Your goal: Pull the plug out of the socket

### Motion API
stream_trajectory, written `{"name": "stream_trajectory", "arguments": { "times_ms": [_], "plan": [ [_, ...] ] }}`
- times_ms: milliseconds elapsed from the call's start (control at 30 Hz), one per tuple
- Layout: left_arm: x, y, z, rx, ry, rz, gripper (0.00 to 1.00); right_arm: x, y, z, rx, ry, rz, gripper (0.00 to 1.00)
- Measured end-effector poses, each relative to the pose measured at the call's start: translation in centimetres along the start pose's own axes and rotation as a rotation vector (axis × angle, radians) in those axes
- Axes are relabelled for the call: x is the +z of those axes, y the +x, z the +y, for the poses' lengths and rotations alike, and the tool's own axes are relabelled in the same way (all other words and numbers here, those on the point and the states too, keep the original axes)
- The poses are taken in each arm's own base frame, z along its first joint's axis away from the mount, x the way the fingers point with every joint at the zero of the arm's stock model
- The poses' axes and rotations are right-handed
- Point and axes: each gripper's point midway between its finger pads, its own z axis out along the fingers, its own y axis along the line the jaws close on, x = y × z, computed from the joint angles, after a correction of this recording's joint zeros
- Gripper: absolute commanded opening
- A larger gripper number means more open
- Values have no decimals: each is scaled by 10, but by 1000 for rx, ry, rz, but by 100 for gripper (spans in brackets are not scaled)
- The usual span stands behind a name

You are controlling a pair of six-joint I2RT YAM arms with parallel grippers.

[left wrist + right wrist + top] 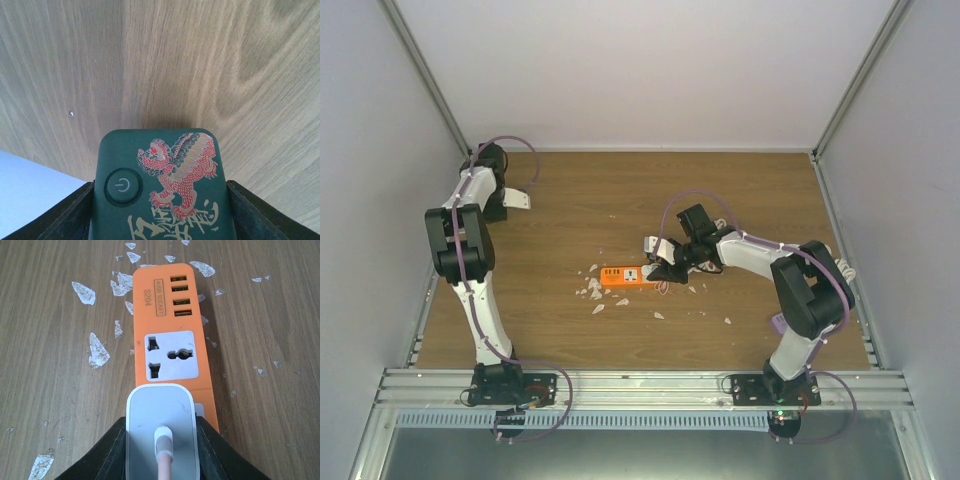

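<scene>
a: wood-grain table [720, 190] inside a boxed-in bay, with plain white walls [620, 70] on three sides and a metal rail [640, 385] along the near edge where both arms are bolted.
b: and the litter on the wood?
a: white flakes [97, 351], torn and uneven, scattered round the orange socket strip [167, 315], which lies flat near the middle of the table.
b: where is the plug?
a: the white plug [160, 415] sits on the right end of the strip, just right of the one free outlet and the row of four usb ports [181, 295]. the right gripper [160, 440] is clamped on it, a dark finger [107, 455] pressed to each side, and a pale cable [164, 457] leaves its back.
b: is it seated all the way?
a: cannot tell. the pins and the strip's end are hidden beneath the plug body.
b: the other arm?
a: the left gripper [160, 192] is off at the far left corner, well apart from the strip. its fingers [70, 215] stand partly apart, on both sides of a dark green case [160, 150] with a round power button and a red lion print.
b: what is that case?
a: hard to say. its lower half is cut off at the bottom of the wrist view, the gold characters are cropped, and from above it is too small to make out.
</scene>
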Motion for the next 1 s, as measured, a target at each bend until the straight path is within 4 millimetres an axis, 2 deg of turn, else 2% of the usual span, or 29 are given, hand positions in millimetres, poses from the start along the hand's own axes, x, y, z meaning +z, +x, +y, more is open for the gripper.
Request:
{"name": "stream_trajectory", "arguments": {
  "times_ms": [267,467,600,700,800,867,1000],
  "plan": [
    [-1,-7,-2,-5,8,-17,83,0,0,-1,2,-3,2,3],
    [-6,-14,-4,-24,26,-55,85,0,-1,-1,2,-2,2,4],
    [-19,-25,-3,-55,40,-125,85,0,-1,0,1,-3,2,4],
    [-36,-38,-10,-69,67,-199,84,1,-1,0,-1,-2,3,4],
    [-62,-58,-17,-94,87,-298,82,1,-1,0,-3,-1,5,4],
    [-82,-74,-22,-107,98,-373,81,1,-1,0,-3,0,6,4],
    [-131,-119,-39,-130,135,-572,81,0,-1,0,-9,7,9,4]
  ]
}}
